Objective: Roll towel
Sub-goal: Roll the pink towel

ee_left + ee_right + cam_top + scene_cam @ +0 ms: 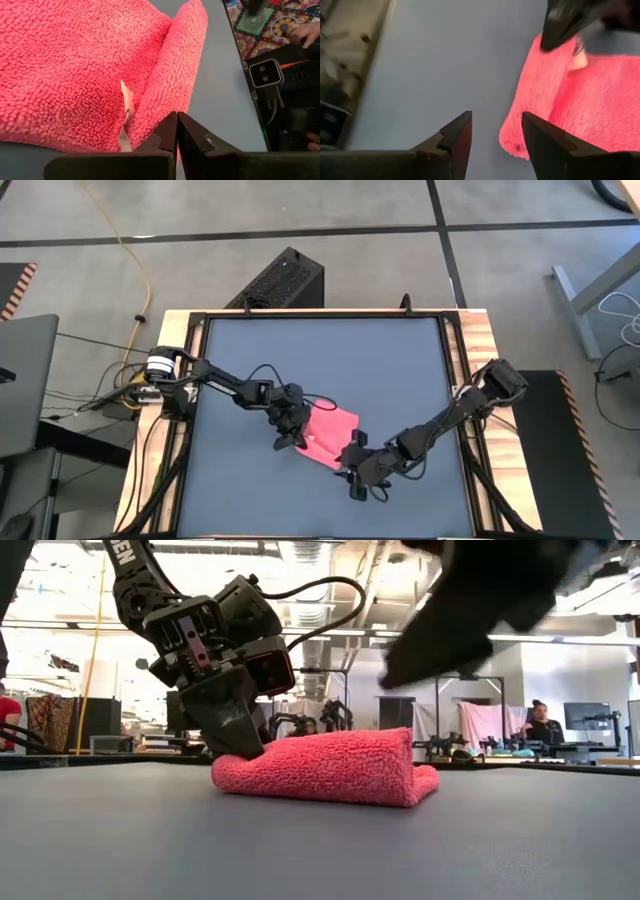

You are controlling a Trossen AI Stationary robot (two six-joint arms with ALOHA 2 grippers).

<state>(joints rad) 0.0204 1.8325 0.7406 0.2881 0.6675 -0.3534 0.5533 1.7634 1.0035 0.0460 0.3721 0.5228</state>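
Nearest the front edge of the tabletop (320, 360), the right gripper (352, 477) hangs just off the towel's near corner, its jaws partly open with nothing between them. The pink towel (328, 436) lies folded over on itself in the front half of the tabletop, between the two grippers. At its far-left edge the left gripper (290, 430) presses its tip down beside the fold, jaws fully closed together, gripping no cloth. A white tag (125, 117) shows at the fold there.
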